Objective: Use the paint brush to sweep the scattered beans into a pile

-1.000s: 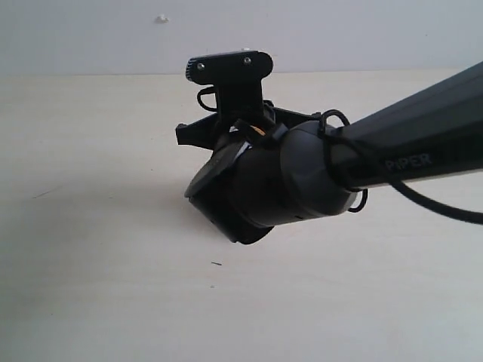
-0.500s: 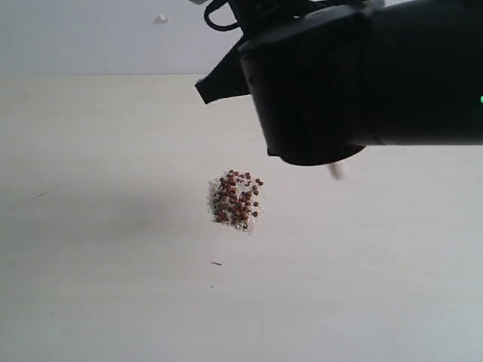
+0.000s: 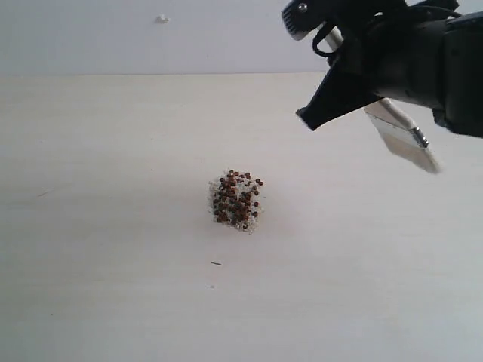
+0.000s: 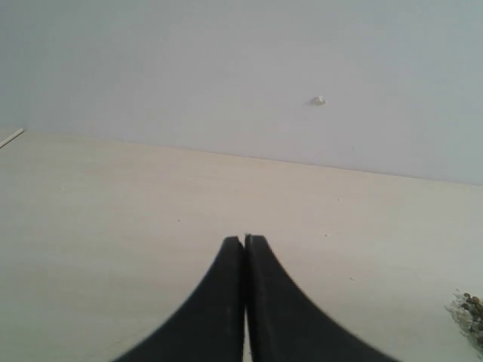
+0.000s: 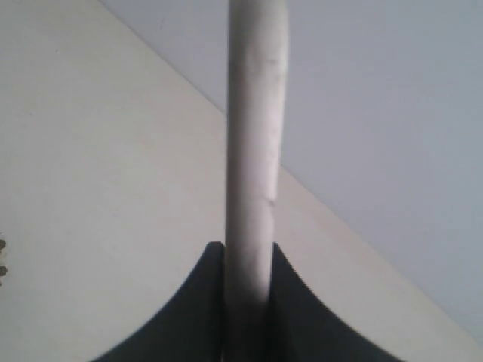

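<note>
Dozens of beans [image 3: 236,202] lie in one tight heap in the middle of the tabletop [image 3: 106,249]. Well apart, at about two o'clock from the heap, the right arm [image 3: 423,60] reaches in from the edge of the exterior view. Its jaws are clamped narrowly on the handle of the paint brush [image 3: 400,134], whose bristles slant toward five o'clock. The left jaws are pressed fully together, holding nothing, and point out high over the tabletop.

right gripper [image 3: 355,102] swung off toward the right — beans [image 3: 237,200] now uncovered, paint brush [image 3: 400,136] seemingly lifted clear.
</note>
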{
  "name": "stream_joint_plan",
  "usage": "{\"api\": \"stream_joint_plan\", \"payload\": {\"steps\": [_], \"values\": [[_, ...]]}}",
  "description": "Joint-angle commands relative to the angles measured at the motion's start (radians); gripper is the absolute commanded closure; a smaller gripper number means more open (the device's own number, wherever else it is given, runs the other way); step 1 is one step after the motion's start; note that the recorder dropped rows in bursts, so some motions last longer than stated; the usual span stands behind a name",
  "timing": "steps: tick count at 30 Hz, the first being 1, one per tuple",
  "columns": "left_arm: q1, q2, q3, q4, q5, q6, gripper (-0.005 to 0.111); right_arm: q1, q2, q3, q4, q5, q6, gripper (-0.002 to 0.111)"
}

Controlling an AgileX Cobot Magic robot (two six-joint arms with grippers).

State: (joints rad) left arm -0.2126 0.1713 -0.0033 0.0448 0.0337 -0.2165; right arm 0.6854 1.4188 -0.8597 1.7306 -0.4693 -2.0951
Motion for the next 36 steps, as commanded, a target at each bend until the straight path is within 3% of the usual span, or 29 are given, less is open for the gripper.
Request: {"api": "stream_joint_plan", "payload": {"steps": [1, 4, 7, 11, 15, 18, 20, 26, 36], "values": [[0.003, -0.009, 0.003, -0.005, -0.002, 0.003, 0.107, -0.148, -0.008, 0.006, -0.234, 0.225, -0.021, 0.108], [0.003, -0.009, 0.003, -0.005, -0.002, 0.003, 0.107, -0.248, -0.008, 0.004, -0.386, 0.369, -0.021, 0.108], [0.003, -0.009, 0.003, -0.005, -0.002, 0.003, 0.107, -0.371, 0.007, -0.017, -0.417, 0.525, 0.003, 0.108], [0.003, -0.009, 0.003, -0.005, -0.002, 0.003, 0.107, -0.541, 0.087, -0.108, -0.406, 0.857, 0.235, 0.108], [0.003, -0.009, 0.003, -0.005, -0.002, 0.003, 0.107, -0.652, 0.201, -0.205, -0.543, 1.142, 0.684, 0.108], [0.003, -0.009, 0.003, -0.005, -0.002, 0.003, 0.107, -0.686, 0.29, -0.268, -0.682, 1.286, 1.123, 0.108], [0.003, -0.009, 0.003, -0.005, -0.002, 0.003, 0.107, -0.691, 0.34, -0.275, -0.723, 1.374, 1.282, 0.108], [0.003, -0.009, 0.003, -0.005, -0.002, 0.003, 0.107, -0.667, 0.489, -0.273, -0.71, 1.619, 1.286, 0.108], [0.003, -0.009, 0.003, -0.005, -0.002, 0.003, 0.107, -0.609, 0.658, -0.273, -0.544, 1.598, 1.18, 0.108]]}}
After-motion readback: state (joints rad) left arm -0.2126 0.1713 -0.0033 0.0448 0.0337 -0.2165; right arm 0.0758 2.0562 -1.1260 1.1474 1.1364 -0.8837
